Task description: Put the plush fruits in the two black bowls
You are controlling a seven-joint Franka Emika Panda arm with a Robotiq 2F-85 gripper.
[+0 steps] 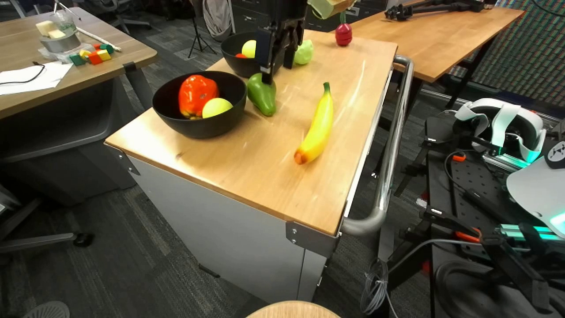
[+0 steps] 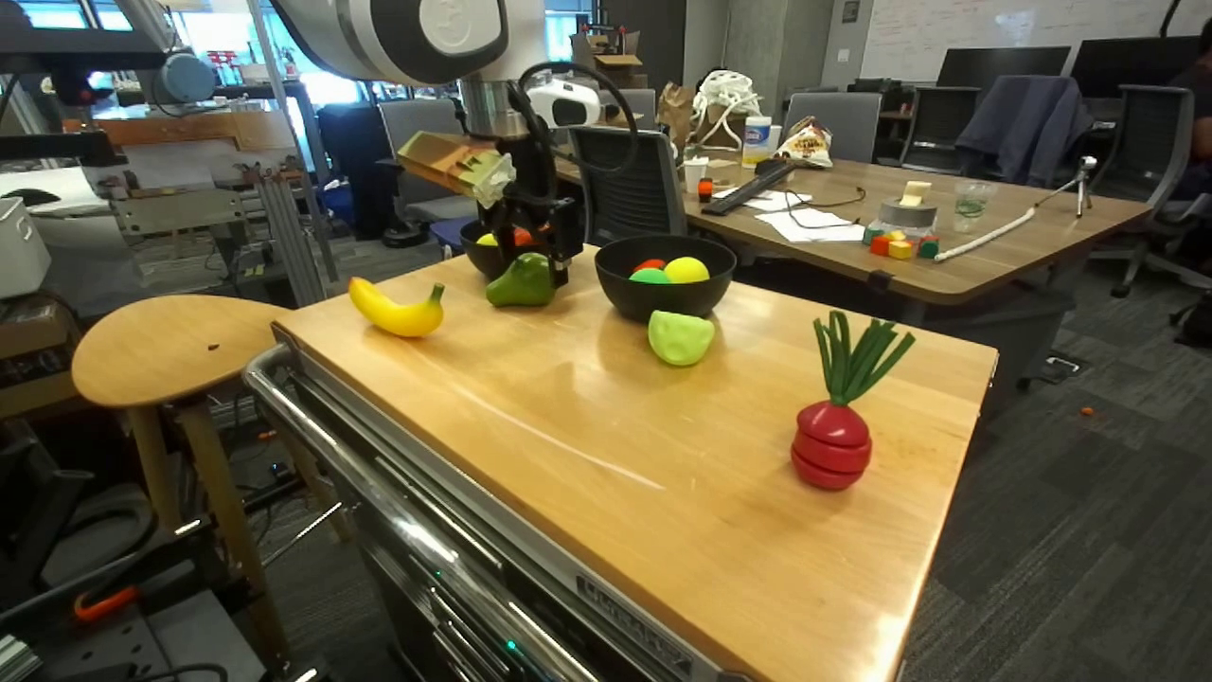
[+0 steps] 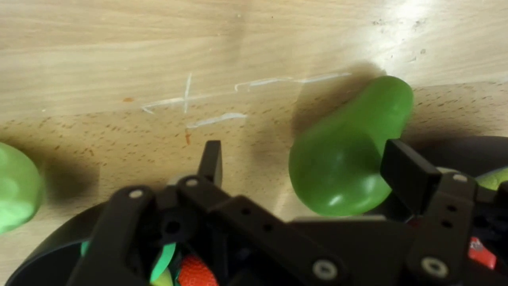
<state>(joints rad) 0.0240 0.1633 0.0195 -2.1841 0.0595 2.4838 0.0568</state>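
Two fingers [image 3: 408, 174] of gripper [image 3: 308, 164] apart, nothing clamped. Green pear-shaped fruit [image 3: 341, 167], right of centre in wrist view, lies near finger at right; whether touching, hard to tell. Off-centre closing could shove or roll it; smooth glossy taper might slip out. Round black bowl [image 1: 207, 129], left of centre in an exterior view, stands just beside fruit: stray finger could knock it. Curved yellow banana [image 1: 321, 126], shiny, right of centre there.

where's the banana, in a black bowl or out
Out: in both exterior views the toy banana lies on the wooden cart top, apart from both black bowls.
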